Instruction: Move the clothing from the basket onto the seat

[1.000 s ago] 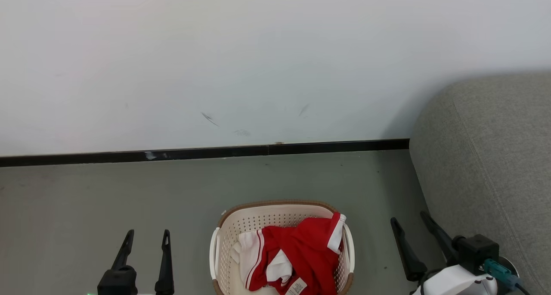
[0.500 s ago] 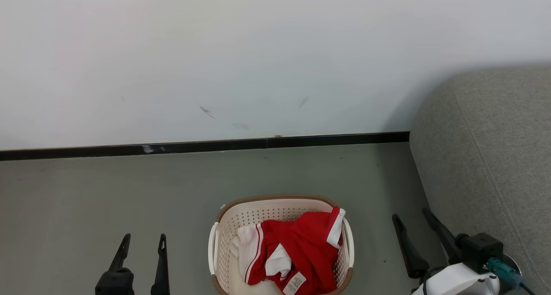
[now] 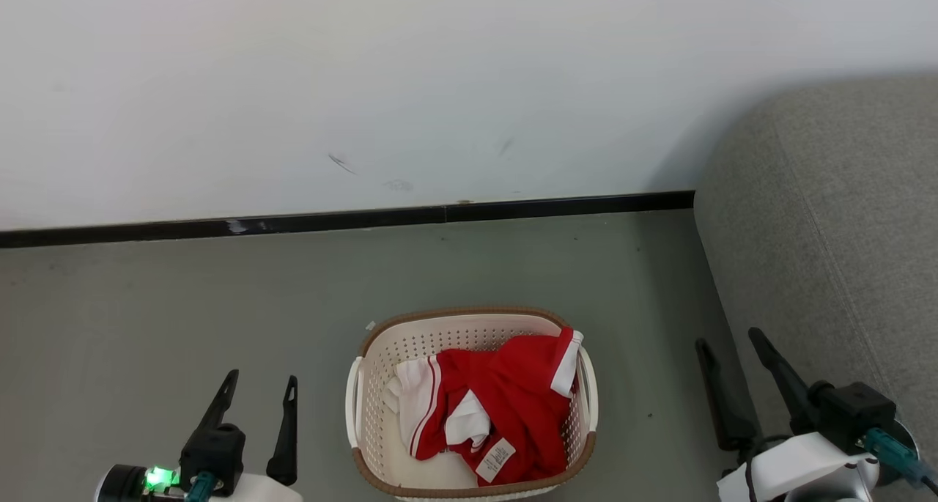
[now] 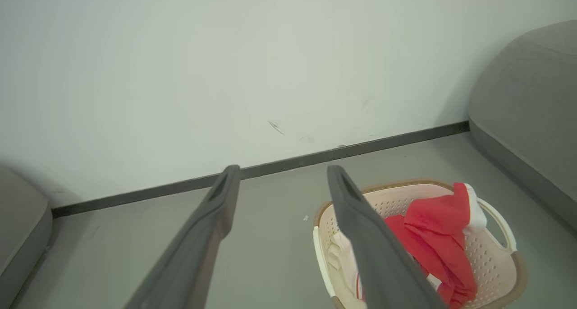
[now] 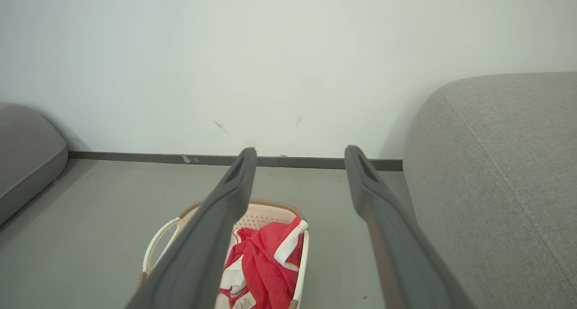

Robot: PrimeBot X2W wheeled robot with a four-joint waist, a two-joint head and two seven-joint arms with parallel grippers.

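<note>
Red clothing [image 3: 506,407] with white panels and a small label lies bunched in the cream basket [image 3: 366,407] on the floor, one white-cuffed end draped over the right rim. In the left wrist view the clothing [image 4: 439,241] sits in the basket [image 4: 496,259] at lower right; in the right wrist view the clothing [image 5: 263,268] fills the basket [image 5: 155,246] at bottom centre. My left gripper [image 3: 261,383] stands open to the basket's left, my right gripper [image 3: 730,337] open to its right, both empty. The grey seat [image 3: 835,231] rises at the right.
A white wall [image 3: 440,84] with a black skirting strip [image 3: 330,220] runs behind the basket. Grey floor [image 3: 183,304] spreads around it. Another grey cushioned piece [image 5: 27,151] stands at the far left in the right wrist view.
The head camera has tilted down, so wall, skirting and basket sit higher in the picture. Both grippers show more of their bodies and the right one has shifted slightly right.
</note>
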